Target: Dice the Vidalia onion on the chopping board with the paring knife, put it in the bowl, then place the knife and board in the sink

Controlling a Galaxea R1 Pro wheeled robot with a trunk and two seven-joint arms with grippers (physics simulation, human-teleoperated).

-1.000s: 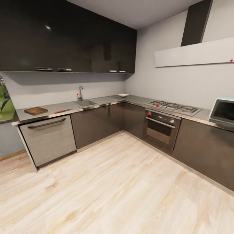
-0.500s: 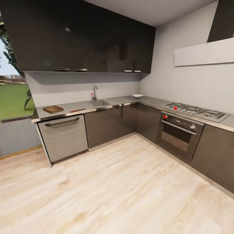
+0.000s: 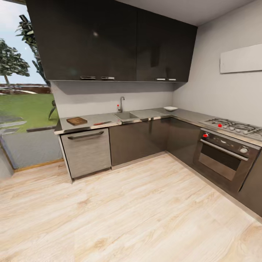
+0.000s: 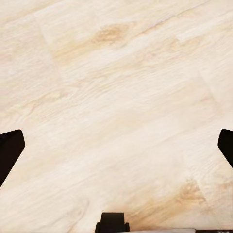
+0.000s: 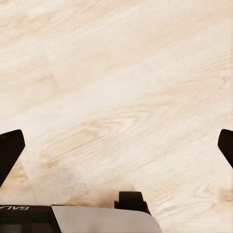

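Since the earlier frame my head camera had swung left, so the whole kitchen slid rightward in view and a window onto green lawn (image 3: 25, 109) came in at the far left; none of the things themselves had shifted. Reading from the left along the smooth grey countertop (image 3: 91, 119): the rectangular brown wooden chopping board (image 3: 76, 120) lay above the steel dishwasher front (image 3: 87, 151); the slim red-handled paring knife (image 3: 102, 123) lay just beside it, apart from it; then the rectangular stainless-steel sink (image 3: 126, 116) under its angular tap; the shallow white bowl (image 3: 170, 108) sat near the corner; the oven (image 3: 225, 160) stood at right. Both wrist cameras faced pale wood floor (image 4: 116, 97); my left gripper (image 4: 116, 145) and right gripper (image 5: 116, 145) were spread wide, grasping nothing.
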